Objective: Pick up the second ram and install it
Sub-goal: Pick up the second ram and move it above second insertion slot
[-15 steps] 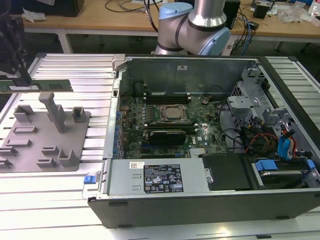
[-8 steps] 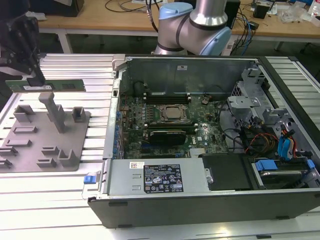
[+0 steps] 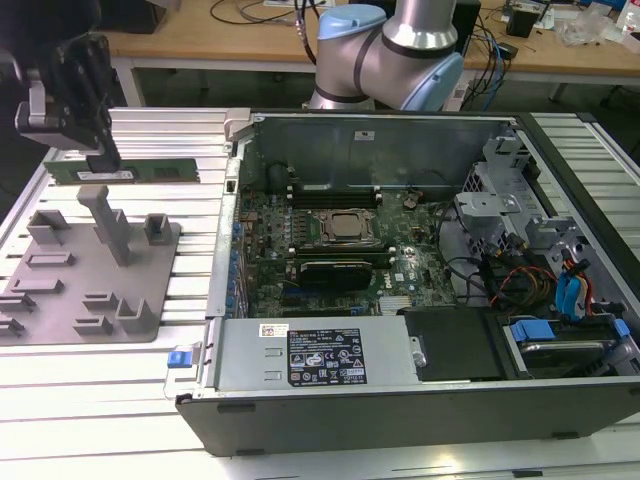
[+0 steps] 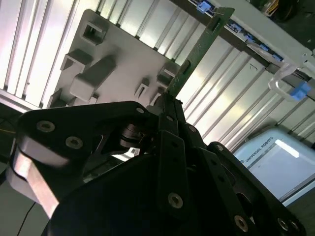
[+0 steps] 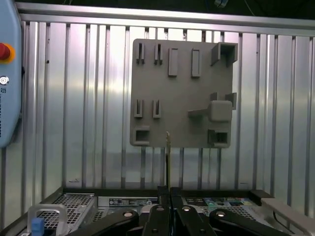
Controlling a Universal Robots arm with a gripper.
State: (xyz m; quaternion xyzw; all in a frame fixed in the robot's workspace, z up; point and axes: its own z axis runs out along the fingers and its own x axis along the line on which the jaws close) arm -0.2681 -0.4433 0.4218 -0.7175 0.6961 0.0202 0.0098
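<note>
At the exterior view's left, black gripper (image 3: 103,160) clamped narrow on the second ram (image 3: 150,171), a long thin green circuit-board stick, gripped near its middle and held level, lifted clear over the edge of the grey plastic tray with upright posts (image 3: 60,300). Further right, open dark metal computer case (image 3: 400,400), square silver processor (image 3: 345,228) seated inside.

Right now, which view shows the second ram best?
The exterior view: the second ram shows its long green face, gripped by the tool near the grey tray. The second wrist view shows the second ram foreshortened; the first wrist view shows the second ram edge-on.
</note>
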